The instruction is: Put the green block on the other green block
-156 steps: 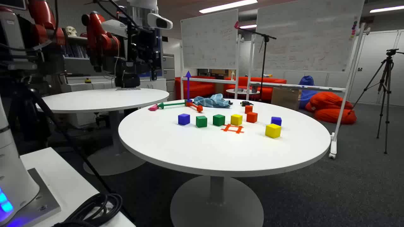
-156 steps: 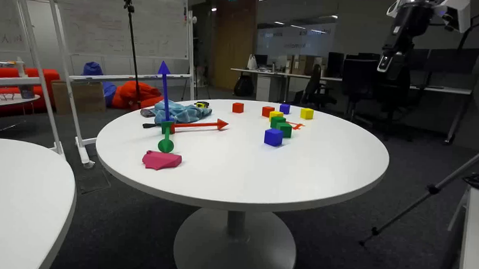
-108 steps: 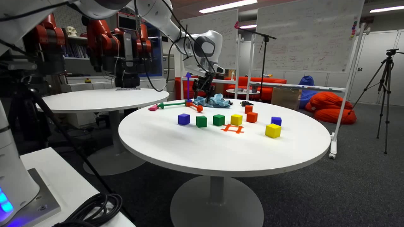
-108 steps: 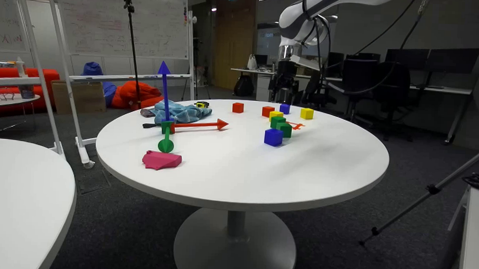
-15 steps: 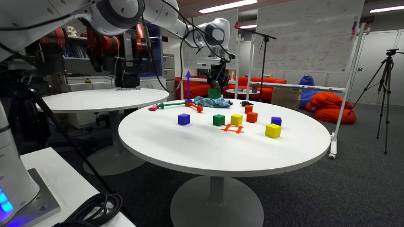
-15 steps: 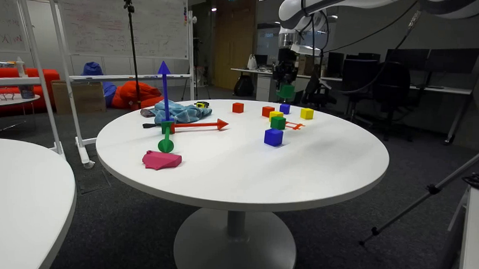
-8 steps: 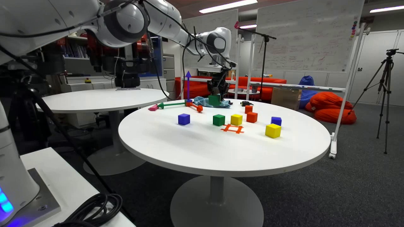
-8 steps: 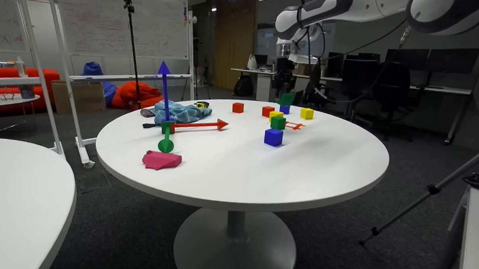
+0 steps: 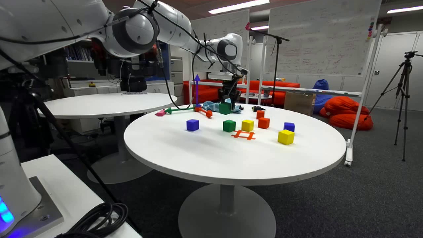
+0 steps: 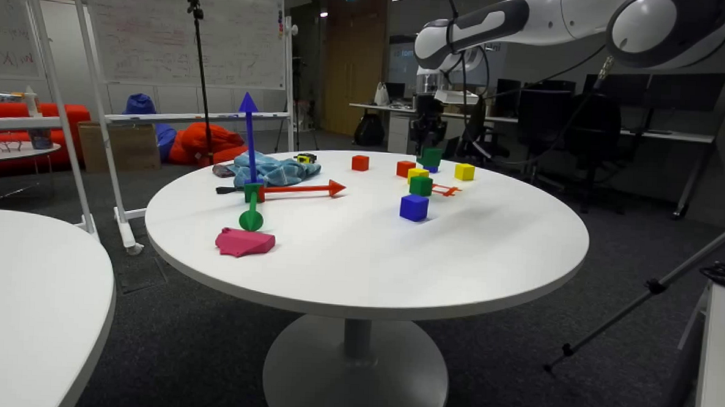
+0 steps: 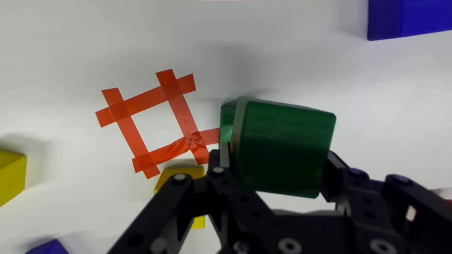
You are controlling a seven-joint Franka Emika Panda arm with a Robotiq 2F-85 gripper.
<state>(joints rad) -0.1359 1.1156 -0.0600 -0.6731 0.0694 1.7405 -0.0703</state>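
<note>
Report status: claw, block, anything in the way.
Claw shut on green block, held above table. Other green block on table, nothing on it yet. Yellow block close beside it, may crowd the claw.

Crumpled blue cloth (image 10: 278, 172), pink object (image 10: 244, 243); red tape (image 11: 183, 116)

The tape frame (image 11: 184, 116) is orange-red; near it, the green block (image 11: 282, 151) and the other green block (image 11: 227, 121) are plain; beside it, a yellow cube (image 9: 247, 125); well apart, a faintly patterned light-blue cloth (image 10: 281, 170).
</note>
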